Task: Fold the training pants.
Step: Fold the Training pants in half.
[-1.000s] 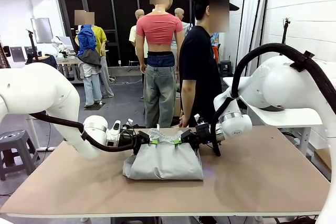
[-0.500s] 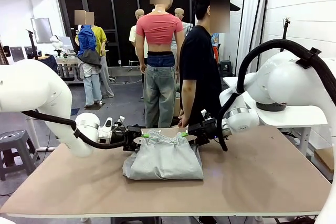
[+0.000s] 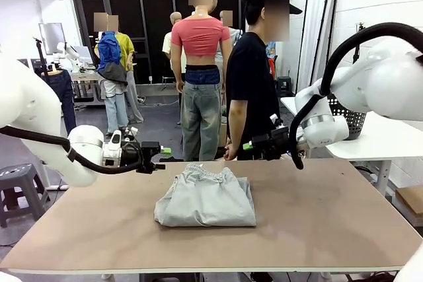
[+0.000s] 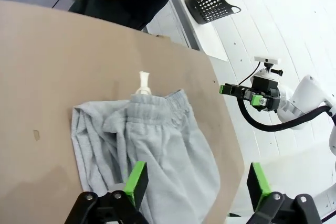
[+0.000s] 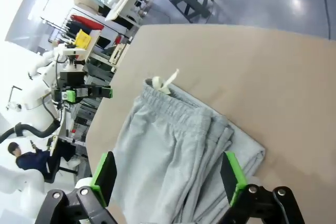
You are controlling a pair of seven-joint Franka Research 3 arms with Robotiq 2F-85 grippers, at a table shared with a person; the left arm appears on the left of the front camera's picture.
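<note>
Soft, light training pants (image 3: 205,197) lie folded between the left gripper (image 3: 163,153) and right gripper (image 3: 249,144), both spread empty; pinch any corner through its layers.

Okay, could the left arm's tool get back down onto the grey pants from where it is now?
Probably yes. The left tool is open and empty, off to the side of the training pants, with bare table and nothing between them.

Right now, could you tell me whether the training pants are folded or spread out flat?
Folded. The training pants lie on the table as a compact stacked bundle, waistband at the far edge, layered fabric edges showing along one side.
</note>
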